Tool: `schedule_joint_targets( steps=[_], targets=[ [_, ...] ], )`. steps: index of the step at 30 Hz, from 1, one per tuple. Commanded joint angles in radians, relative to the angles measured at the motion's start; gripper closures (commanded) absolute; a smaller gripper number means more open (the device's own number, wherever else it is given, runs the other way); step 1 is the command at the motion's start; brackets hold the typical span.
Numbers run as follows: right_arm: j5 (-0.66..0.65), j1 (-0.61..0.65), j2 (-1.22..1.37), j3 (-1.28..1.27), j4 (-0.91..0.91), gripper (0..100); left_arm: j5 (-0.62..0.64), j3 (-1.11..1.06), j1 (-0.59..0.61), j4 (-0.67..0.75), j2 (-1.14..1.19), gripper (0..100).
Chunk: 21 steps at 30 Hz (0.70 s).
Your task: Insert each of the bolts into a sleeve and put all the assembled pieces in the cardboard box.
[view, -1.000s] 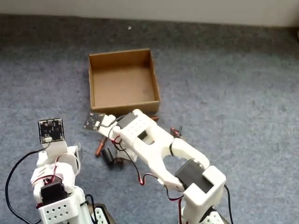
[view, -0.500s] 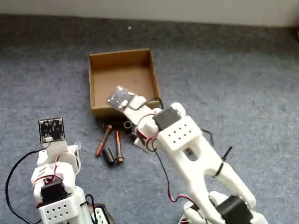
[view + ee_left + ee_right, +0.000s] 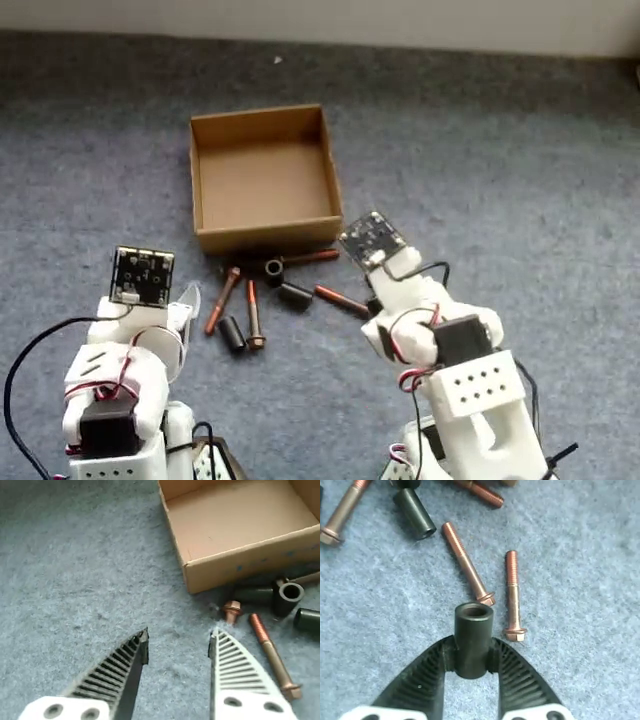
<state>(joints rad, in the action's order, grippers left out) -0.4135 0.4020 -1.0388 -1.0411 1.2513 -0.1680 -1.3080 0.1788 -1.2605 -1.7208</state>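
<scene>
My right gripper (image 3: 473, 647) is shut on an upright black sleeve (image 3: 473, 630), held just above the carpet. Two copper bolts (image 3: 468, 564) (image 3: 513, 595) lie just beyond it. More bolts (image 3: 252, 313) (image 3: 222, 300) and black sleeves (image 3: 295, 296) (image 3: 232, 333) are scattered in front of the cardboard box (image 3: 200, 180), whose inside holds nothing. My left gripper (image 3: 180, 640) hangs open over bare carpet, short of the box's near corner (image 3: 187, 575). A bolt (image 3: 272, 655) lies beside one of its fingers. One sleeve (image 3: 290, 595) stands upright by the box wall.
Grey carpet covers the whole floor, with open room left, right and beyond the box. A pale wall edge (image 3: 320, 20) runs along the far side. Both arm bases (image 3: 110, 420) (image 3: 480, 400) stand at the near edge.
My right arm has pulled back from over the pile and the box front to the near right, uncovering the bolts and sleeves. My left arm has edged right, toward the pile.
</scene>
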Motion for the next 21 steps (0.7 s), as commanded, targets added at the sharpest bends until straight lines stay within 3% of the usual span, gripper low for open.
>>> schedule_joint_targets(
  steps=[1, 10, 21],
  targets=[
    [0.055, -0.016, -0.087, -0.114, -0.105, 99.4, -0.020, 0.194, -0.054, -0.012, 0.269, 80],
    [0.149, -0.016, -0.101, -0.206, -0.229, 99.4, -0.023, 0.587, -0.193, -0.074, 1.087, 80],
    [0.150, -0.018, -0.101, -0.208, -0.236, 99.4, -0.020, 0.647, -0.240, 0.094, 1.469, 80]
  ],
)
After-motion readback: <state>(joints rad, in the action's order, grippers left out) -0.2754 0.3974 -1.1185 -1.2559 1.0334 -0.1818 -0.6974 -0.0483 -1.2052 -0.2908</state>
